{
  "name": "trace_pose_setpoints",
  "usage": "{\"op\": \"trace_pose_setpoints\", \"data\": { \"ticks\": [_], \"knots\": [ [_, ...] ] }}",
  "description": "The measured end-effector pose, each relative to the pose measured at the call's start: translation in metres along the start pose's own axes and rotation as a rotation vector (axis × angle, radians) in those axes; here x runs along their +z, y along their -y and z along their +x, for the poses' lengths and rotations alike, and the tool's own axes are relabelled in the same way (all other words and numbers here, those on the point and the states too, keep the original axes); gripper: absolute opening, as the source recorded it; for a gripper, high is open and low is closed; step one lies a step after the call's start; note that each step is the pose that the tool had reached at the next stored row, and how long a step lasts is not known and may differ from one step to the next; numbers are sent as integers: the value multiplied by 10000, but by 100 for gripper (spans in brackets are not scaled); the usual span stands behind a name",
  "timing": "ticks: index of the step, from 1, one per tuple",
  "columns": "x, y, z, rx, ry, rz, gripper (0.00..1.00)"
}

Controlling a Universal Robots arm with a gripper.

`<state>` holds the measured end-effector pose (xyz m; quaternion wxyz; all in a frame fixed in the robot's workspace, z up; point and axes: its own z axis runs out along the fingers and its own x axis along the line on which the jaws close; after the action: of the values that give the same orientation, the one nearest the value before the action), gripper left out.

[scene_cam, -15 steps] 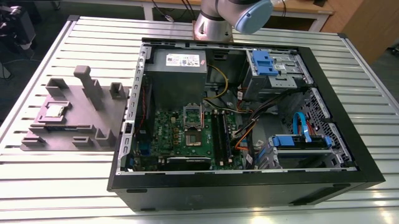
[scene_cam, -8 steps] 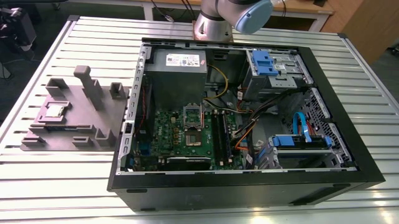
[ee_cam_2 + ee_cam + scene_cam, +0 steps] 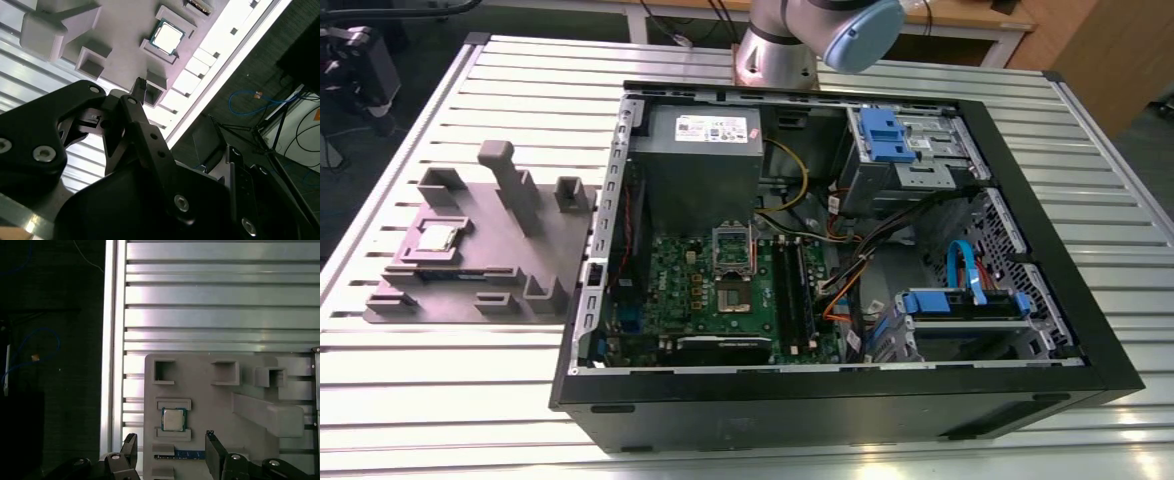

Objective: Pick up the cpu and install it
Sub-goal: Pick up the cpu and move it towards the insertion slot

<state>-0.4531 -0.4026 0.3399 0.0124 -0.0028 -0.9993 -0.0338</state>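
Claw (image 3: 170, 436) hangs spread, empty, near the cpu (image 3: 173, 419), seated in a block (image 3: 215, 400) pocket by the bench (image 3: 200, 305) edge (light, stiff, probably fragile underneath: grip opposite side edges).

exterior view: high, oblique, whole case (image 3: 827, 410) | both wrist views: near, share block (image 3: 210, 400) (image 3: 125, 30)

Overall light: bright and even, falling from overhead in the exterior view.
Glare: the ribbed table (image 3: 454, 400) shines in pale bands; in the second wrist view its edge burns out to white.
Shadow: the computer case (image 3: 1067, 330) is dim inside, beneath its dark walls.
Dark areas: the floor (image 3: 50, 365) is nearly black.
Claw (image 3: 170, 440): a black, underexposed silhouette.
Cpu (image 3: 173, 420): its top reflects pale.
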Motion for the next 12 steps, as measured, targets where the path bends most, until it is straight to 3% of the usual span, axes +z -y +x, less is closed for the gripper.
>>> {"op": "trace_pose_setpoints", "data": {
  "ticks": [12],
  "knots": [
    [45,4,-1,0,0,2,65]
  ]
}}
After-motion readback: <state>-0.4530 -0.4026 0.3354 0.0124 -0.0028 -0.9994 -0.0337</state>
